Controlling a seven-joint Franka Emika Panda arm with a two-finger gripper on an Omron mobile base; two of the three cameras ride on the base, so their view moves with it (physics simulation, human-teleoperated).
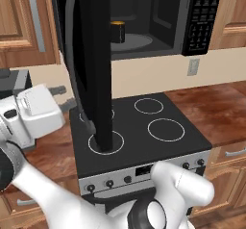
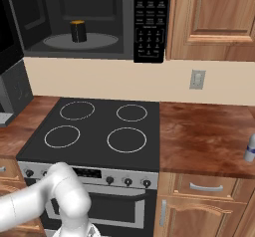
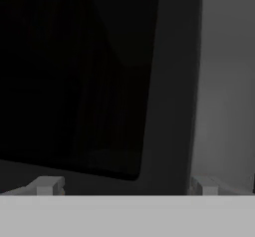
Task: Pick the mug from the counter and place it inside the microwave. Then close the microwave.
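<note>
The mug [image 1: 117, 31] [image 2: 77, 31], black with a pale yellow top, stands upright on the round turntable inside the microwave [image 2: 149, 22]. The microwave's dark glass door [image 1: 91, 55] hangs wide open, swung out over the stovetop. My gripper [image 1: 65, 96] is open and empty, just left of the door's outer face. In the hand view its two fingertips [image 3: 47, 185] stand far apart, facing the dark door panel [image 3: 74, 81] up close. The reddish-brown counter [image 2: 204, 136] [image 1: 216, 108] runs on both sides of the stove.
A black stovetop [image 1: 139, 127] [image 2: 94, 126] with white ring burners lies below the microwave. A grey-black appliance [image 1: 12, 81] [image 2: 12, 96] stands on the left counter. A white bottle [image 2: 250, 149] stands at the far right. Wooden cabinets [image 2: 214, 17] flank the microwave.
</note>
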